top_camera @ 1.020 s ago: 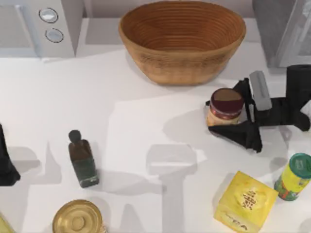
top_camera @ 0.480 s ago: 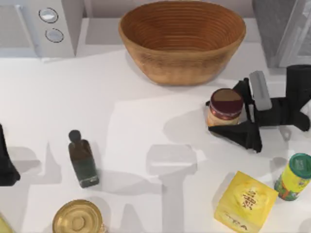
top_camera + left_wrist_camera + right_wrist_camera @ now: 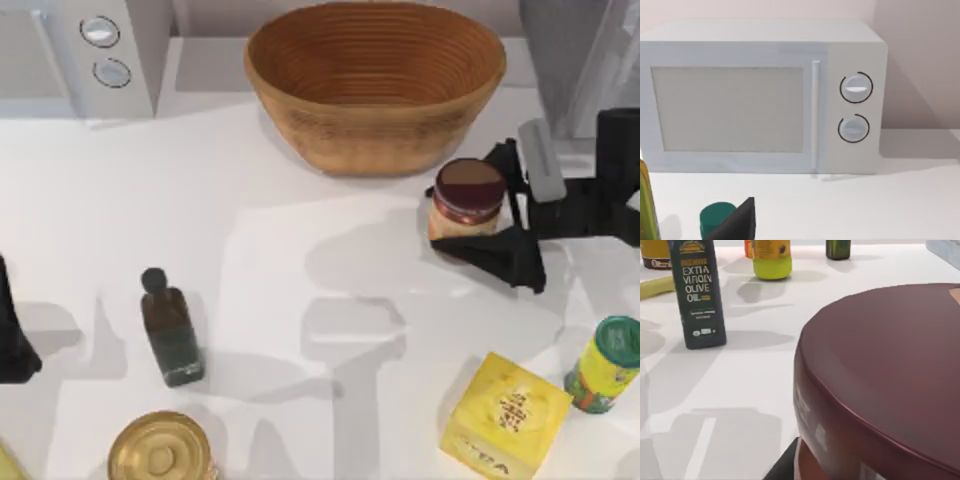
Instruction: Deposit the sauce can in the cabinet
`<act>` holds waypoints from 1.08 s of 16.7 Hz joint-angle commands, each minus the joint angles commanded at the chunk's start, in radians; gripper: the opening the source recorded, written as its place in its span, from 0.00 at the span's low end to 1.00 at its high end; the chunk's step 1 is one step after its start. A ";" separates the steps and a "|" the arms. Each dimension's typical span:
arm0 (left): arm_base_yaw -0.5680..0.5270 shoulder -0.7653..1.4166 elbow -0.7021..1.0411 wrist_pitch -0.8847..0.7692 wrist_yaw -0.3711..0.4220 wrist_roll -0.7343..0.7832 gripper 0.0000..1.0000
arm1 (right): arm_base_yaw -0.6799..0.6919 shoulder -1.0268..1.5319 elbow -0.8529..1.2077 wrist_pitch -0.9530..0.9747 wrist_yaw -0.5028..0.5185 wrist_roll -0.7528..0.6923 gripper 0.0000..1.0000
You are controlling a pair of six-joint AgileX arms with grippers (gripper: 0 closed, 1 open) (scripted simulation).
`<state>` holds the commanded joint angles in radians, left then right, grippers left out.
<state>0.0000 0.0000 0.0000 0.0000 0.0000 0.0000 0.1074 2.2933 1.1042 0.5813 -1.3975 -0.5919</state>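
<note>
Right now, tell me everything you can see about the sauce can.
The sauce can is a small upright cylinder with a flat dark maroon top, a red band under it and an orange-yellow label below. It stands right of the table's middle, just in front of the wicker basket. The right gripper straddles it from the right, a black finger on either side. In the right wrist view its glossy maroon lid looms close.

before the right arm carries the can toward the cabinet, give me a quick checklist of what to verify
1. Right gripper jaws on either side of the small maroon-topped, orange-labelled sauce can: ok.
2. Can upright: ok.
3. Can clear of the table: cannot tell.
4. Large grey-panelled cabinet door open: cannot tell.
5. Woven wicker basket sits close beside the can: not ok, mind it.
6. Left gripper parked at the table's left edge, away from the route: ok.
</note>
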 joint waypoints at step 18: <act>0.000 0.000 0.000 0.000 0.000 0.000 1.00 | -0.005 -0.333 0.057 -0.393 0.001 0.006 0.00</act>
<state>0.0000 0.0000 0.0000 0.0000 0.0000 0.0000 0.1027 1.9607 1.1610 0.1886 -1.3963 -0.5858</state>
